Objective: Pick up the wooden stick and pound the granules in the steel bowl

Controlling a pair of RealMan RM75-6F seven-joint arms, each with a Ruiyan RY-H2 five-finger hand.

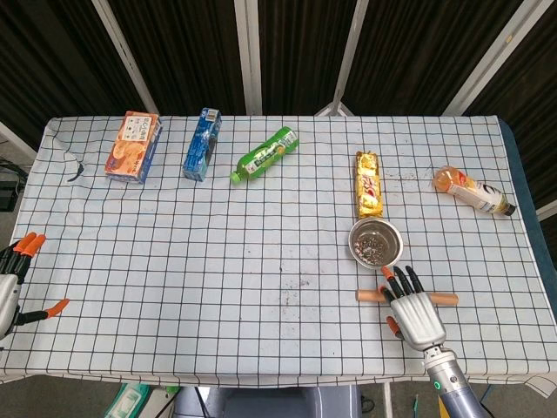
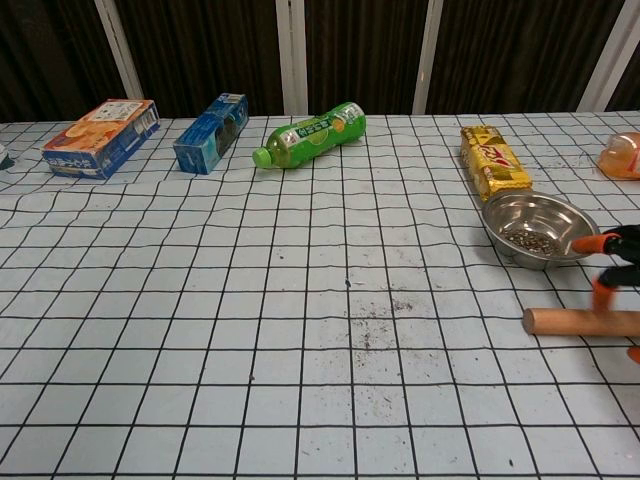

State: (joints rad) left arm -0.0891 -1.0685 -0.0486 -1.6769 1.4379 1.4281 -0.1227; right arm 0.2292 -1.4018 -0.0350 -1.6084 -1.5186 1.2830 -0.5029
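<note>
Right hand (image 1: 415, 315) fingers spread wide over wooden stick (image 1: 370, 295), holding nothing, steel bowl (image 1: 376, 243) just beyond.

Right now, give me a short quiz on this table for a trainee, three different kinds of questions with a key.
1. True or false: the right hand grips the stick clear of the table.
2. Which lies right behind the bowl, away from the robot? A) green bottle B) gold packet C) blue box
3. Fill in: the left hand sits at the table's near ____ edge.

Key
1. False: the stick lies flat on the cloth, and the hand is over its middle with fingers spread.
2. B: the gold packet.
3. Left.
</note>
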